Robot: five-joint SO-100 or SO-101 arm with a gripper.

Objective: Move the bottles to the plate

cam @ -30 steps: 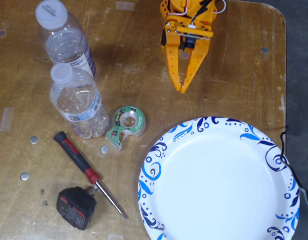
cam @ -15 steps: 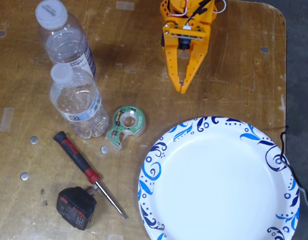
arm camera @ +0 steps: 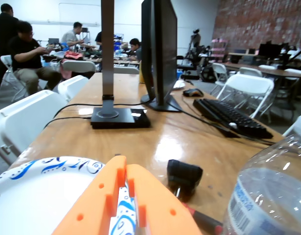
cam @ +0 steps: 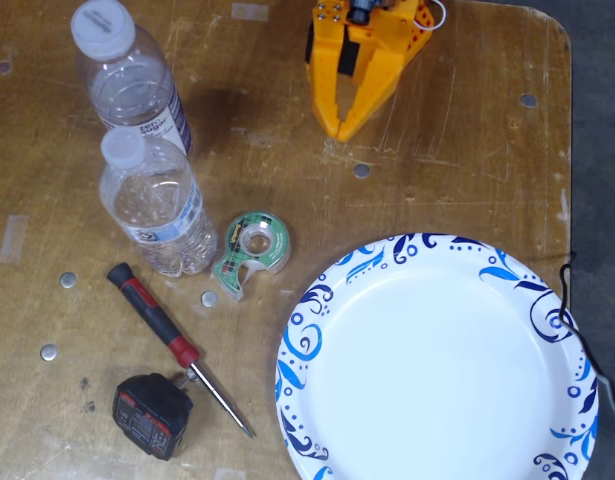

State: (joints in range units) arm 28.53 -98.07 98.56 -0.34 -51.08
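The orange tool (cam: 342, 128) hangs over the top of the wooden worktop (cam: 457, 150) in the fixed view, its two fingers drawn together to a point with nothing between them. It sits well apart from both bottles and clear of the plate.

The purple-labelled bottle (cam: 132, 75) and the blue-labelled bottle (cam: 157, 205) stand at the left of that view, one just above the other, caps toward the top, both off the plate. The plate (cam: 317, 330) fills the lower right, bare.

A green tape dispenser (cam: 252, 250) lies between the blue-labelled bottle and the plate's rim. A red-and-black screwdriver (cam: 162, 335) lies below the bottles, its shaft touching a small black block (cam: 147, 415).

In the wrist view the plate's rim (arm camera: 52, 166) shows at lower left, a bottle (arm camera: 270, 196) at right.
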